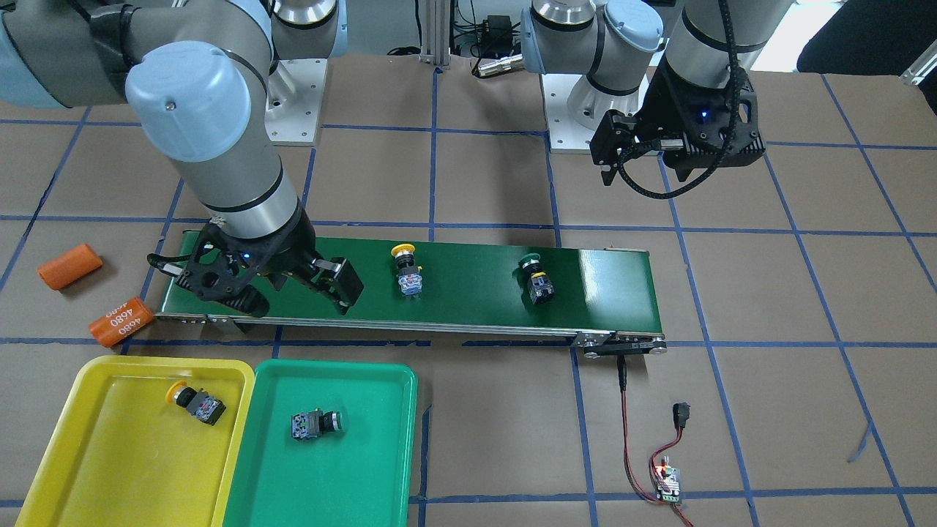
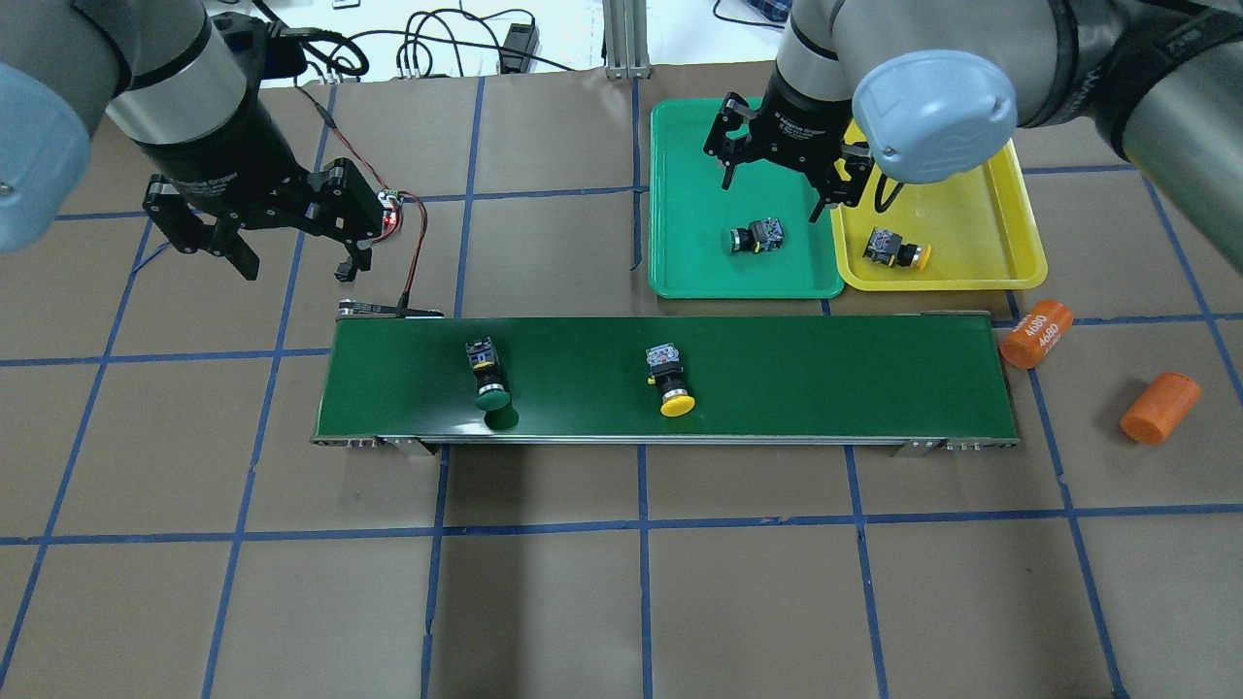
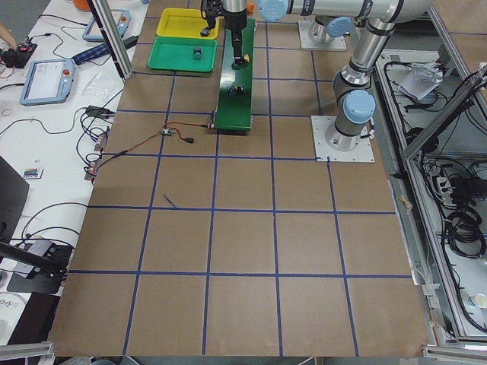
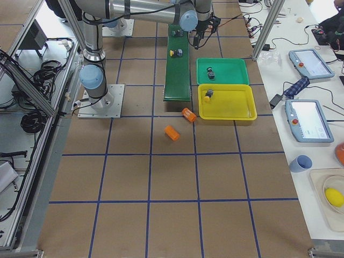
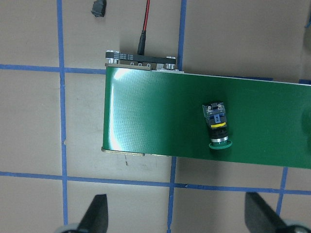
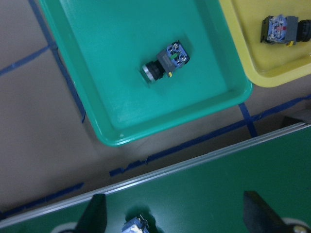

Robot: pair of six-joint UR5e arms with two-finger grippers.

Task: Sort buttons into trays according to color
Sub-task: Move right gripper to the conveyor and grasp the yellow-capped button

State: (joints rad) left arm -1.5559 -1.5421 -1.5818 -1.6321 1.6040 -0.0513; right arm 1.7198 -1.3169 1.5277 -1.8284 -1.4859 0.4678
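Observation:
On the green belt [image 2: 777,379] lie a green-capped button [image 2: 488,379] [image 5: 217,127] and a yellow-capped button [image 2: 668,379] [image 1: 407,272]. The green tray [image 2: 670,194] holds a green-capped button [image 2: 755,236] [image 6: 165,60]. A yellow-capped button [image 2: 893,248] [image 1: 196,401] rests in the yellow tray [image 2: 1010,223]. My right gripper [image 2: 777,194] [image 1: 296,304] hangs open and empty, high over the belt's right end by the trays. My left gripper [image 2: 296,262] [image 5: 177,218] is open and empty, raised near the belt's left end.
Two orange cylinders [image 2: 1035,333] [image 2: 1159,408] lie on the table off the belt's right end, one marked 4680. A small circuit board [image 1: 667,479] with red and black wires sits beyond the belt's left end. Blue tape lines grid the brown tabletop.

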